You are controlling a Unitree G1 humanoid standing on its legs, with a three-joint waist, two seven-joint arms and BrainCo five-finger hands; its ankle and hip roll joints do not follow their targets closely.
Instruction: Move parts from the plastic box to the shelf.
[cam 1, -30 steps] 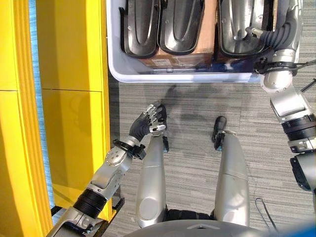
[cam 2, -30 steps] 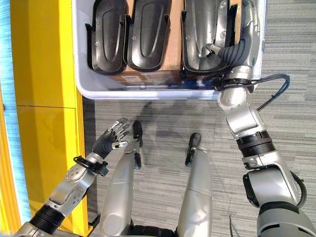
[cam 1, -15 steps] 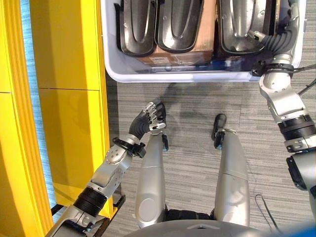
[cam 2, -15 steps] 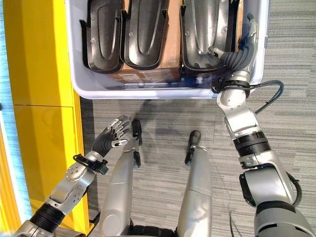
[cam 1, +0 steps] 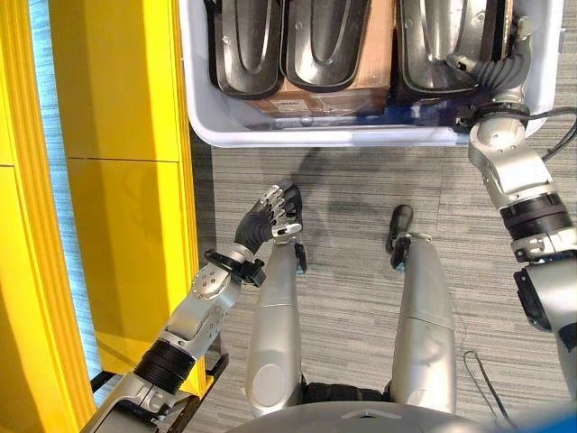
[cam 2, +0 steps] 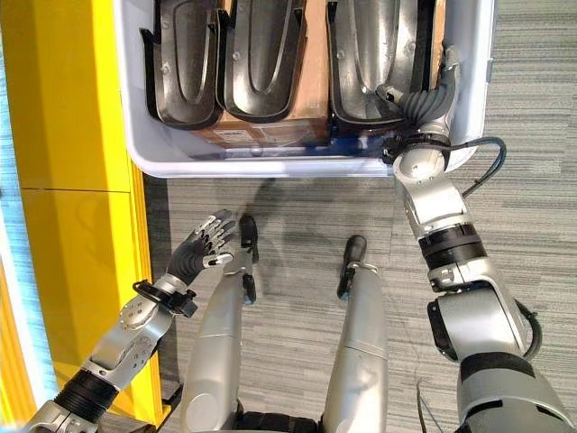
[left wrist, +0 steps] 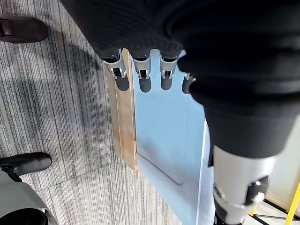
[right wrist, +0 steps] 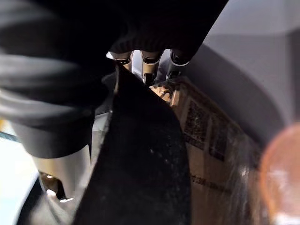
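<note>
right hand (cam 2: 424, 104) fingers are open around the rightmost black part (cam 2: 374, 54), upright lengthwise in the plastic box (cam 2: 270, 162).

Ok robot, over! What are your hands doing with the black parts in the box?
Right hand inside plastic box, fingers and thumb open around edge of rightmost black part. Left hand open, idle over the floor beside yellow shelf. Nothing in the way.

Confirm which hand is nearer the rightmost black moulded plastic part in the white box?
Right. The right hand is inside the white plastic box, against the rightmost black part; the left hand hangs over the floor, outside the box.
</note>
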